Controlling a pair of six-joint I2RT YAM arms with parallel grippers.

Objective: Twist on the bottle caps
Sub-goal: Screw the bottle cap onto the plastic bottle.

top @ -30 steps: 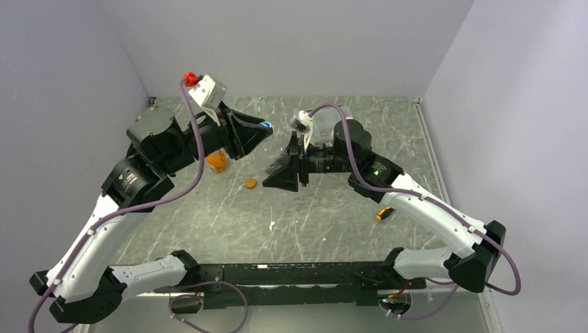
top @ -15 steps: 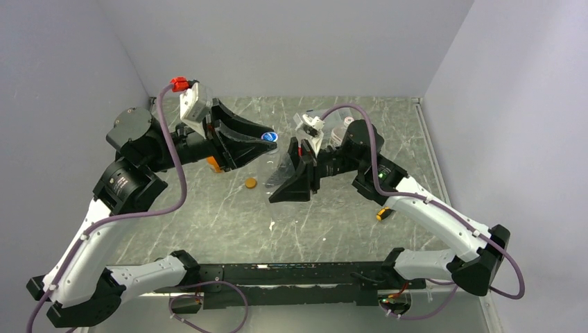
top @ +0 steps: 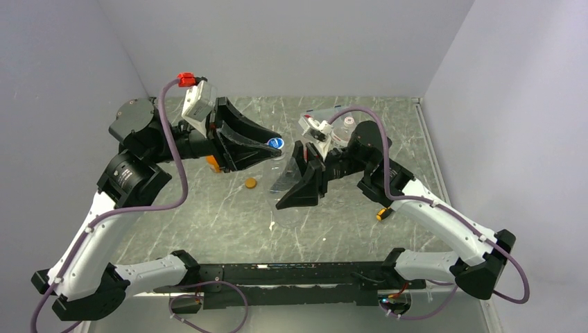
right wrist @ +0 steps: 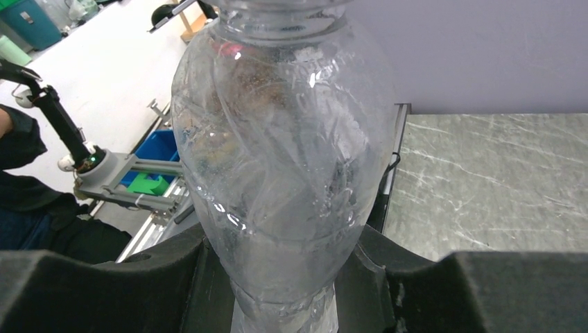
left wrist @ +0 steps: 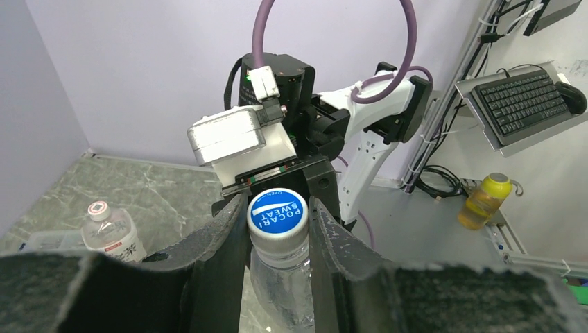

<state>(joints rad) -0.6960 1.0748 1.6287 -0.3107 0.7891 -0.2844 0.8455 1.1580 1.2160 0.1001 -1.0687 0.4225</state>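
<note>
Bottle cap point(left wrist: 277, 215): blue top with white lettering.
Bottle point(right wrist: 277, 173): clear and colourless, with a moulded swirl pattern.
Desk point(top: 208, 222): grey-green marble pattern with white veins.
Loose cap point(top: 250, 183): orange.
Second bottle point(left wrist: 111, 232): clear, with a white label and a white cap marked red.
Cables point(left wrist: 410, 35): purple.

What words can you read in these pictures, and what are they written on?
"POCARI SWEAT": white letters on the blue cap, which sits on the clear bottle.
Tiny print at that cap's edge: too small to read.
Label of the red-capped bottle: too blurred to read.
Keys of the keyboard: too small to read.
</note>
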